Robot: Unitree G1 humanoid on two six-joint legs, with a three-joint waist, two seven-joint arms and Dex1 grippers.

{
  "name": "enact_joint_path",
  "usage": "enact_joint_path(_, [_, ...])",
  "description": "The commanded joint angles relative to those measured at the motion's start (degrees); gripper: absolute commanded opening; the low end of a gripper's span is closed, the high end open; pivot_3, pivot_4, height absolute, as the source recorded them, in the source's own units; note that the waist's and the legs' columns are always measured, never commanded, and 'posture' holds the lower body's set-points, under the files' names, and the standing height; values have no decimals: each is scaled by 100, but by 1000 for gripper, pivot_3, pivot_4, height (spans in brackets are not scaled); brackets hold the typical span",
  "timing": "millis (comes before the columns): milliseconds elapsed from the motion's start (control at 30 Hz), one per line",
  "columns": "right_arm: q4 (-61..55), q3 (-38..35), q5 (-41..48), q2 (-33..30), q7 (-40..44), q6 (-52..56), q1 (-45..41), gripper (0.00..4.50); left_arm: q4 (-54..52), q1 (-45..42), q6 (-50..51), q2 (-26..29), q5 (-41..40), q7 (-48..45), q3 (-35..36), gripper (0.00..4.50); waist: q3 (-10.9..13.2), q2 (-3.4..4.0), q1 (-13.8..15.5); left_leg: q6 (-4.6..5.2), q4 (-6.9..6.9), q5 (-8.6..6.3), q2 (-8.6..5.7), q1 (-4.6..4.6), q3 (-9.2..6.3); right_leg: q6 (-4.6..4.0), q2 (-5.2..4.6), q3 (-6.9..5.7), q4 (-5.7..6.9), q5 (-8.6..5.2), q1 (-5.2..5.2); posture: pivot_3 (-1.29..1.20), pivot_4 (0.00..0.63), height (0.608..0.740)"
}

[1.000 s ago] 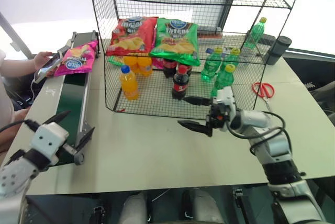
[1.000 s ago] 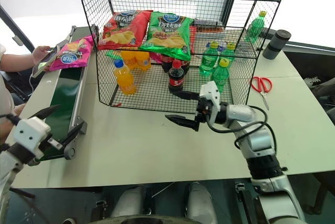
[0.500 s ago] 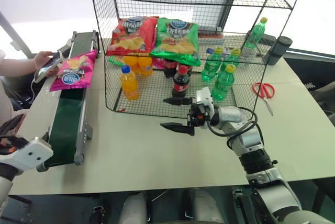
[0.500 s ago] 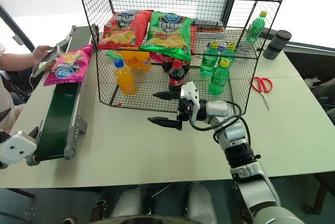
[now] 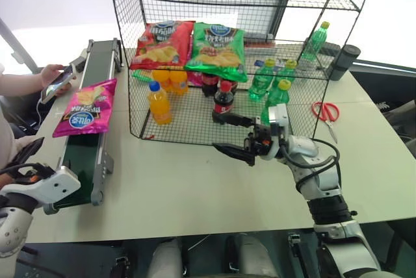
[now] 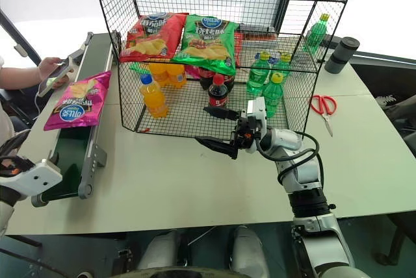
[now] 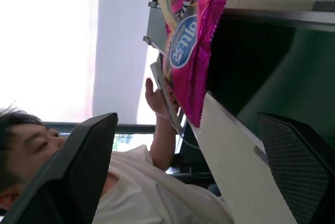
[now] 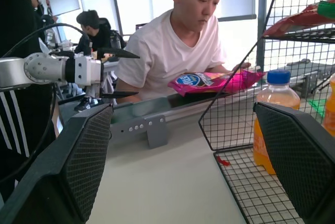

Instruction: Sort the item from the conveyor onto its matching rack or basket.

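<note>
Two pairs of black fingers frame the scene, both spread wide and holding nothing. Nearest, the left gripper hangs level off the near left corner of the pale tabletop, just beside the near end of the long dark-green conveyor belt with silver side rails, its fingers pointing along the belt. Ahead of those fingers, partway up the belt, lies the glossy magenta-pink crisps bag with a round blue logo, flat, one edge overhanging the outer rail. Beyond it a person's hand holds a phone beside the belt.

The right gripper is held over the tabletop with its arm bent across the front, fingers pointing toward the robot's left, just in front of the big black wire-grid shelving rack; I cannot tell whether the upper finger touches the mesh. Behind those fingers, the rack's bottom tier holds an orange drink bottle with a blue cap, dark cola bottles with red caps and green bottles with yellow caps. On the tier above rest a red crisps bag and a green crisps bag. The top shelf carries green and red packets. Past the rack's right side, red-handled scissors lie on the tabletop, with a dark cylindrical cup farther back.
</note>
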Motion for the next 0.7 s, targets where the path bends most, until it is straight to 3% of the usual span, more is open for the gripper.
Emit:
enact_joint_path(33, [-299, 5, -70, -35, -75, -94, -17, 4466, 143, -155, -82, 166, -54, 86, -140, 4500, 0, 0, 4, 0, 0, 0, 0, 0, 0, 0, 0, 0, 1, 0, -1, 0, 150, 740])
enact_joint_path(633, [-213, 51, -370, -82, -162, -291, -84, 4466, 899, -662, -424, 442, -372, 82, -682, 4500, -1, -1, 4, 0, 0, 0, -1, 0, 7, 1, -4, 0, -1, 0, -1, 0, 150, 740])
enact_joint_path(700, [-257, 68, -390, -81, -199, -279, -68, 4500, 846, -686, -407, 409, -475, -22, -775, 3958, -1, -2, 0, 0, 0, 0, -1, 0, 7, 1, -4, 0, -1, 1, -1, 0, 150, 740])
